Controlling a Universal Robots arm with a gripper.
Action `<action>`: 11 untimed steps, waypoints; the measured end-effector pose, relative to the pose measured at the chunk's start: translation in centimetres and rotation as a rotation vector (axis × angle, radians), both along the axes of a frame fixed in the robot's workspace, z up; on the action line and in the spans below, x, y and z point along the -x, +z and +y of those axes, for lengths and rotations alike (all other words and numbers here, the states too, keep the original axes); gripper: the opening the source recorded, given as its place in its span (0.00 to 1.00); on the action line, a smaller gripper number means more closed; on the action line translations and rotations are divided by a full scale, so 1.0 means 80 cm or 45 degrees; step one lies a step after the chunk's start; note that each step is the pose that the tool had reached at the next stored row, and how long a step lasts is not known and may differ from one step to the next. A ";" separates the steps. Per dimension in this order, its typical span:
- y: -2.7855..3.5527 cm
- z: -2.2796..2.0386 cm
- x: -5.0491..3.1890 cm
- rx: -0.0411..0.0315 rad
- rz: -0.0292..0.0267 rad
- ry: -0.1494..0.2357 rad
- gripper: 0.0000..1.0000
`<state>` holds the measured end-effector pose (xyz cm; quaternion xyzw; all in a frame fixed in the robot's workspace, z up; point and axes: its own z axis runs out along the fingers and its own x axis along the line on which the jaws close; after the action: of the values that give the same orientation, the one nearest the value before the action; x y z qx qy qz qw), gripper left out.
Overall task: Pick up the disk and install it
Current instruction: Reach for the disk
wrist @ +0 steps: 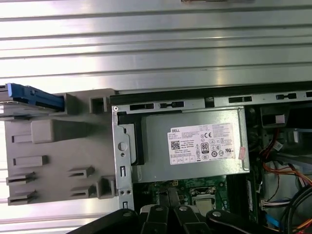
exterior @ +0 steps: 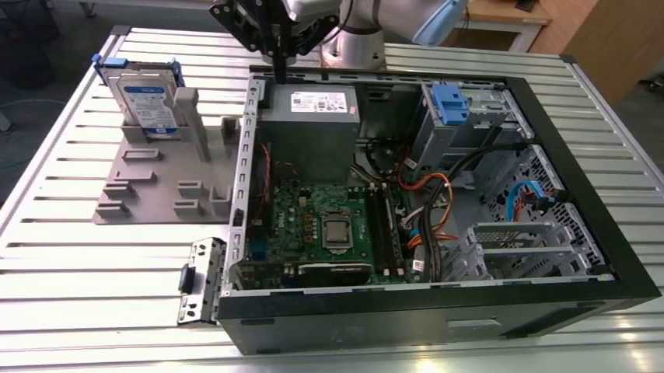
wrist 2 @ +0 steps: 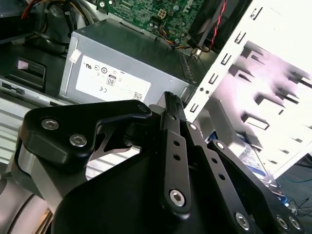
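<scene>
From the exterior view, the disk (exterior: 145,99) stands upright in a slot of the grey holder (exterior: 155,175) on the table (exterior: 83,256), just beside the open case (exterior: 581,233). The claw (exterior: 278,71) hangs over the case's back edge by the power supply (exterior: 308,116), apart from the disk, its fingers drawn together on nothing. In the second wrist view the claw (wrist 2: 170,100) looks closed and empty above the power supply (wrist 2: 117,73). In the first wrist view the disk (wrist: 35,92) shows edge-on in the holder (wrist: 53,146), off to one side of the claw (wrist: 169,202). By my reckoning nothing is done yet: the pickup and the installing both remain.
</scene>
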<state>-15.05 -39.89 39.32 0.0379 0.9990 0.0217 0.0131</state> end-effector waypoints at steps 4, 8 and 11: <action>-0.0001 0.0000 0.006 0.0000 -0.0001 0.000 0.10; -0.0003 0.0000 0.012 0.0000 0.0000 0.000 0.10; -0.0004 0.0000 0.016 -0.0001 -0.0001 0.000 0.10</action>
<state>-16.32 -39.89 39.29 0.0379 0.9990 0.0217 0.0132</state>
